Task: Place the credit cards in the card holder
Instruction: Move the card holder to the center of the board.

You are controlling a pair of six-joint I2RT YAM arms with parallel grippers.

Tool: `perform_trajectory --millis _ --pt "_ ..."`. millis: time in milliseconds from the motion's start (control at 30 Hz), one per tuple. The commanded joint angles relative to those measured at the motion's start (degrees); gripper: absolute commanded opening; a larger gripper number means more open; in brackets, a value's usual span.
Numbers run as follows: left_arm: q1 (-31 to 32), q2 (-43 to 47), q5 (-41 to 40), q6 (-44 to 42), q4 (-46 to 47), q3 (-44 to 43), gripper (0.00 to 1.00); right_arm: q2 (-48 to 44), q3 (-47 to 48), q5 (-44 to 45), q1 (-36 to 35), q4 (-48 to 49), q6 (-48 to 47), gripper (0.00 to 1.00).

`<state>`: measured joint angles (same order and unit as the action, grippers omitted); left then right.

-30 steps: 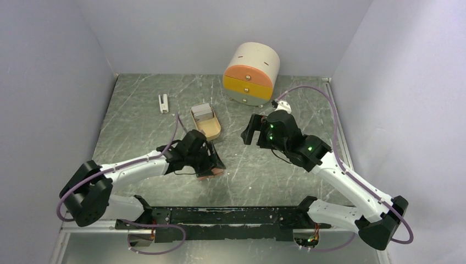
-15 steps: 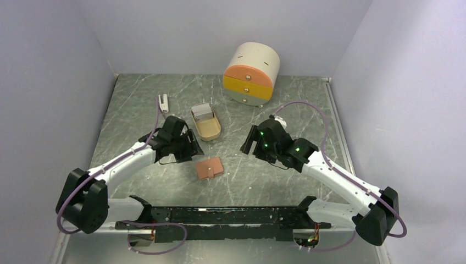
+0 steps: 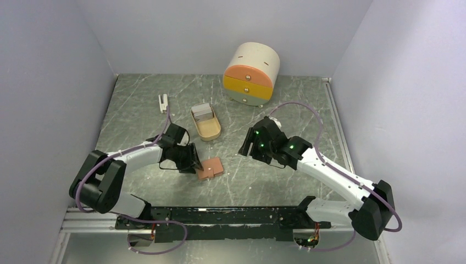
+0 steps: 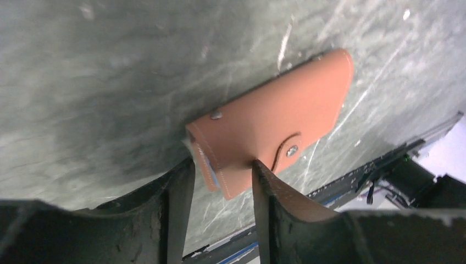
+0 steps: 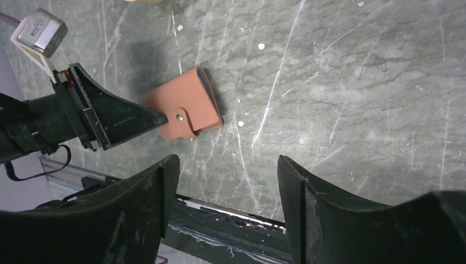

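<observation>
Two parted grippers: left gripper [image 4: 222, 165] straddles the shut card holder [image 4: 280, 110], right gripper [image 5: 228, 162] empty.

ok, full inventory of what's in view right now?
card holder: 1, salmon pink, closed, flat on the table in front of the arms
cards: count unclear, grey, in the tray
tray: 1, beige oval, behind the card holder
drawer box: 1, cream with orange and yellow drawers, far edge
block: 1, white, upright, left of the tray
table: 1, grey marbled
left gripper: black, fingers either side of the card holder's edge
right gripper: black, open, over bare table right of the card holder
</observation>
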<state>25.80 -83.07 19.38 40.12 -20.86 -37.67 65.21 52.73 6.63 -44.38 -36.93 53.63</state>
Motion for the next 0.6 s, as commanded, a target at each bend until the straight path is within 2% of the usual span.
perform_trajectory --millis 0,100,200,300,367,467,567 --pt "3.16 1.15 9.38 3.94 8.38 3.20 0.46 1.83 0.37 -1.64 -0.61 0.95 1.50 0.69" --pt "8.96 0.25 10.41 8.82 13.46 3.69 0.45 3.65 0.68 -1.82 -0.90 0.75 2.11 0.67" --pt "14.30 -2.56 14.15 14.61 22.67 3.83 0.45 4.81 0.62 -1.44 -1.31 0.67 3.02 0.66" --pt "16.36 -2.21 15.48 18.56 28.16 4.15 0.44 5.65 0.87 -0.88 -1.61 0.16 3.49 0.65" --pt "16.19 0.30 14.26 19.15 27.44 4.33 0.45 6.03 1.05 0.05 -2.04 -0.09 3.90 0.65" --pt "14.88 4.08 10.24 17.46 20.85 3.44 0.48 7.05 1.13 0.95 -2.64 -0.05 5.01 0.63" --pt "11.34 7.46 8.09 16.34 16.31 4.64 0.49 9.71 2.17 2.52 -3.42 -1.00 6.75 0.58"
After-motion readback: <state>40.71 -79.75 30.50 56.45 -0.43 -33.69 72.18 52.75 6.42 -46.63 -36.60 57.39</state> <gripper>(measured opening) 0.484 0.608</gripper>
